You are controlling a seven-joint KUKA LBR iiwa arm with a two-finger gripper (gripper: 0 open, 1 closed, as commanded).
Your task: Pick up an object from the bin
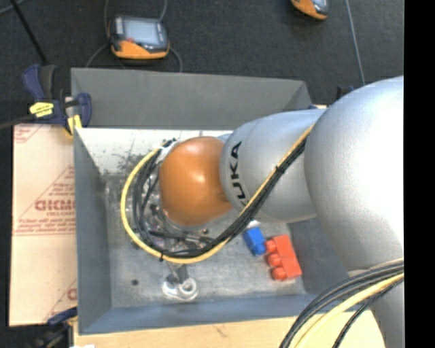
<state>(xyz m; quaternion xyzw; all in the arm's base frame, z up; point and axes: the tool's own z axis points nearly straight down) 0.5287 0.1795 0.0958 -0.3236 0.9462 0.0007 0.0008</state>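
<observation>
The claw (179, 284) hangs low by the bin's (92, 224) near wall, left of a blue block (254, 240) and a red block (283, 258); I cannot tell how far open it is.

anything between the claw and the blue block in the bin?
Nothing. In the camera view, the stretch of bin floor from the claw to the blue block is bare grey metal.

Dark carpet floor (224, 41); orange-black device (138, 37) with cable lying on it; second device (309, 7) at top edge.
</observation>
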